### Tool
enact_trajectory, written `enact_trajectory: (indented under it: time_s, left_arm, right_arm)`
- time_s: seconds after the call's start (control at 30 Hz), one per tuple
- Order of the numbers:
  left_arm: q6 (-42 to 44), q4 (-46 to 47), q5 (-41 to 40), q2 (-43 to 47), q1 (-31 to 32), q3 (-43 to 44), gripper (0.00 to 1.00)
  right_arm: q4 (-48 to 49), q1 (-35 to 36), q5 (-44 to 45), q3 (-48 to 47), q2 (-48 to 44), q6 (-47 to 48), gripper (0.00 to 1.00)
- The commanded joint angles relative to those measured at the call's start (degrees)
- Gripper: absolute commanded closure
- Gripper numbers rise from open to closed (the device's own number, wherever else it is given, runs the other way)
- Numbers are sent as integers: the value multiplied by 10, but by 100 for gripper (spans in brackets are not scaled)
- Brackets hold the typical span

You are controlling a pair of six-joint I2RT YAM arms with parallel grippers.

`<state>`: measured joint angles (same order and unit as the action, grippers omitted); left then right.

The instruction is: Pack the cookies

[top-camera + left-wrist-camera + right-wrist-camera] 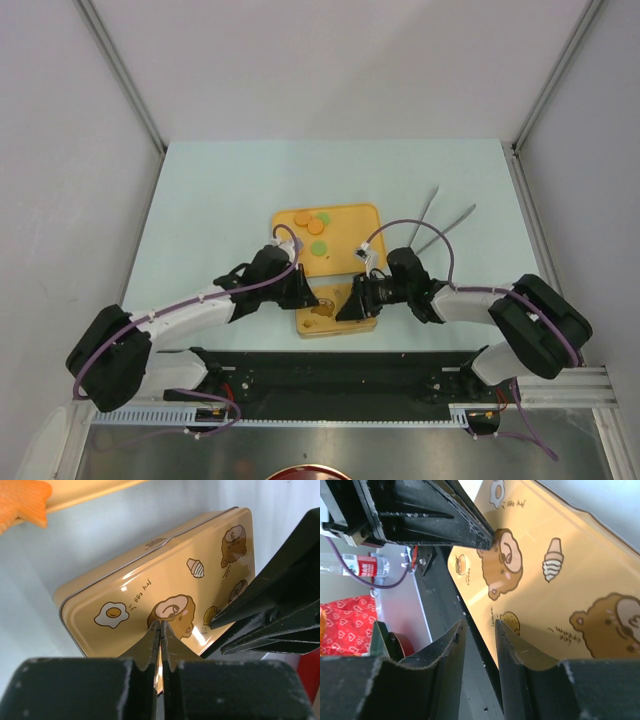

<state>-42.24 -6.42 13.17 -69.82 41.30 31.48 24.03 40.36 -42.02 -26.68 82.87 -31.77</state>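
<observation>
While both my arms bend inward over the pale tabletop [200, 190], my two pincers meet at a yellow tin [330, 313]. It lies near the front edge, just on my side of a yellow tray [355, 215].

Left pincer [160, 625]: clenched. The fingers are pressed flat together, and the tips are over the tin's lid, away from its rim, against a printed bear face. From above, it sits at the tin's left end.

Right pincer [477, 625]: the fingers stand a little apart, and the tin's rim runs down into the gap between them. I cannot tell whether the pads actually pinch that rim. From above, it sits at the tin's right end, facing the left pincer with little room between the two.

Tin: the printed face is turned toward both wrist cameras and shows a fried egg, a cupcake and several bears. The left wrist view shows a seam line around its side.

Cookies [315, 227]: on the tray, in its far-left part, apart from the tin. Two orange ones sit close together, with a green cookie [318, 247] just nearer to me.

Also noted: two slim metal utensils [450, 223] lie to the right of the tray (tweezers or tongs, too small to tell). An orange star-shaped piece [20, 500] sits at the top-left corner of the left wrist view.
</observation>
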Motion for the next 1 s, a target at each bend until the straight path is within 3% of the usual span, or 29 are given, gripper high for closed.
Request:
enact_trajectory:
  time_s: [0.0, 0.2, 0.5, 0.6, 0.63, 0.73, 0.8, 0.97]
  left_arm:
    - [-7, 12, 1, -6, 3, -8, 95]
    - [4, -17, -15, 24, 3, 8, 95]
    - [65, -133, -97, 99, 3, 134, 73]
    - [87, -160, -120, 108, 2, 170, 58]
    - [91, -170, -131, 111, 2, 178, 39]
    - [92, -203, -204, 125, 1, 197, 0]
    - [93, -224, -243, 128, -3, 204, 0]
    - [88, -257, -302, 125, -5, 222, 0]
  right_arm:
    - [-1, -1, 26, 33, 44, 3, 64]
    - [-13, 0, 26, 15, 20, 7, 64]
    - [-276, -5, 55, -221, -60, 101, 62]
    - [-335, -8, 75, -280, -68, 127, 60]
    - [-362, -8, 88, -289, -81, 134, 60]
    - [-404, -2, 174, -302, -125, 159, 55]
    - [-427, 4, 260, -298, -154, 168, 49]
    - [-436, 9, 409, -265, -255, 158, 46]
